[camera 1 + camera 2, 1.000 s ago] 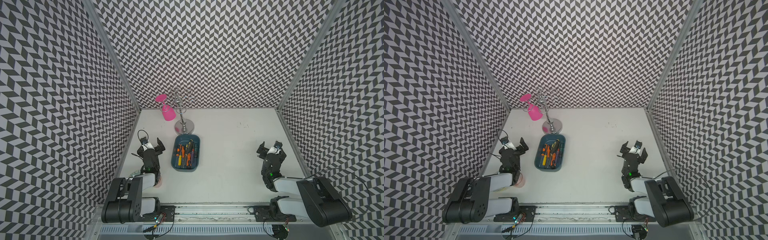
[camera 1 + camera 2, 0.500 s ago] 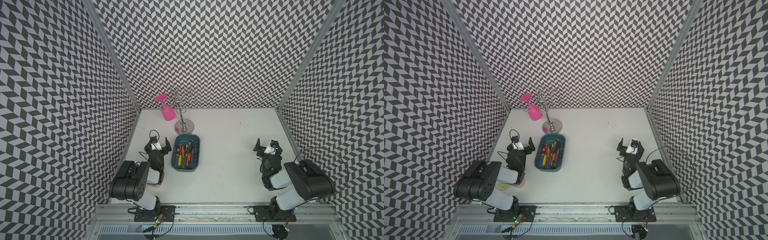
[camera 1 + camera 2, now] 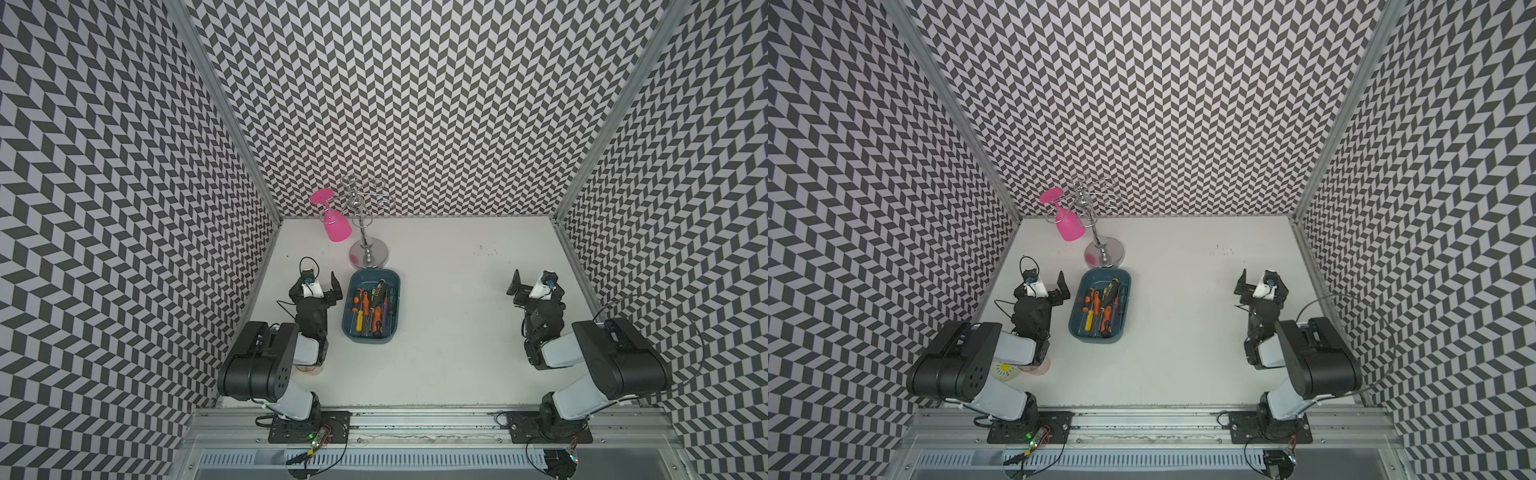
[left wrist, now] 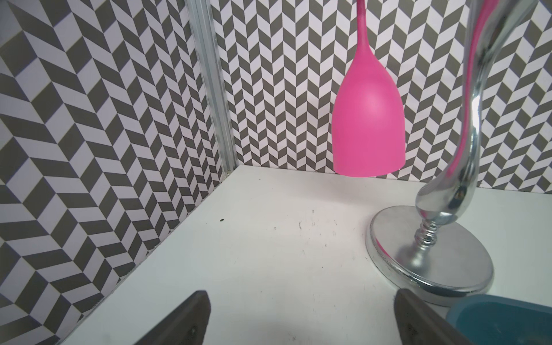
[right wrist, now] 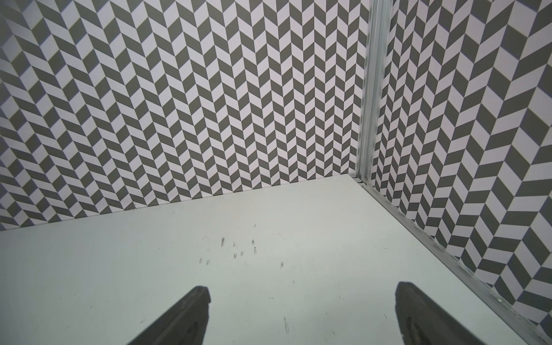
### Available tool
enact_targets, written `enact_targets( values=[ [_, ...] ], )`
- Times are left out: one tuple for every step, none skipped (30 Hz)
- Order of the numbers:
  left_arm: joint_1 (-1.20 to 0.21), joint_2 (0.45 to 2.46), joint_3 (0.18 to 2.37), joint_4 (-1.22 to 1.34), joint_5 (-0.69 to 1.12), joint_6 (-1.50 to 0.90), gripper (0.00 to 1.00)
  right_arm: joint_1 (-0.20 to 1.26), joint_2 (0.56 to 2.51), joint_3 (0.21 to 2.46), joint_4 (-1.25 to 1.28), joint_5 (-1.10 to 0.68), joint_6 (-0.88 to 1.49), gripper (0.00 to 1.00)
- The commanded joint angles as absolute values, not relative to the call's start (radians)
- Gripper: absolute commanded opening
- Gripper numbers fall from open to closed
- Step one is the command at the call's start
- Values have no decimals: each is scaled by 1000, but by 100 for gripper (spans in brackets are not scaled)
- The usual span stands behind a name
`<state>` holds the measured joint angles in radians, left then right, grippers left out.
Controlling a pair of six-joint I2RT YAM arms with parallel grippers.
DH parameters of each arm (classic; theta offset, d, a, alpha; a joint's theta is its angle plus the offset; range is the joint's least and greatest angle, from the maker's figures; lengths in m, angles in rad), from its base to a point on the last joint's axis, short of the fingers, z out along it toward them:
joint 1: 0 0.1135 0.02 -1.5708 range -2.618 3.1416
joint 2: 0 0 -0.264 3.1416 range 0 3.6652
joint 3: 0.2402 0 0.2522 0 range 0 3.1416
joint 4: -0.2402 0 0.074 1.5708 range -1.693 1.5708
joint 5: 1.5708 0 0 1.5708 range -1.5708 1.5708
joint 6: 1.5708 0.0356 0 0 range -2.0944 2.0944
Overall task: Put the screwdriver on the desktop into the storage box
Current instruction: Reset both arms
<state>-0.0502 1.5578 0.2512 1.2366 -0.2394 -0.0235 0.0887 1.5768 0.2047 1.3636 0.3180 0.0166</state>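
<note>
orange, yellow and black-handled screwdrivers lie inside the shallow teal-blue plastic storage box on the white desktop; just behind it a chrome stand holds an upturned pink plastic goblet; left gripper beside the box, right gripper well apart, both with fingers spread and empty

One storage box, several screwdrivers, one pink goblet, one chrome stand, one half-hidden plate.

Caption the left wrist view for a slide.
Open left gripper faces pink glass hanging beside chrome rack; box corner by base.
</note>
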Motion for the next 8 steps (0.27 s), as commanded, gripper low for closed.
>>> enact_targets(
  values=[
    [-40,1559,273,1210,-192,-34,100,88,1571,201,1393,310,26,100],
    [-40,1560,271,1215,-192,-34,100,88,1572,201,1392,310,26,100],
    [-40,1558,270,1216,-193,-35,100,89,1571,201,1391,310,26,100],
    [-40,1555,269,1218,-192,-36,100,88,1572,200,1391,310,26,100],
    [-40,1553,266,1220,-193,-35,100,88,1571,201,1391,309,26,100],
    [-41,1551,262,1225,-197,-32,100,88,1571,201,1392,310,26,100],
    [-50,1547,253,1238,-209,-29,100,87,1571,200,1392,311,26,100],
    [-72,1546,244,1257,-253,-18,100,89,1571,200,1392,311,27,100]
  ],
)
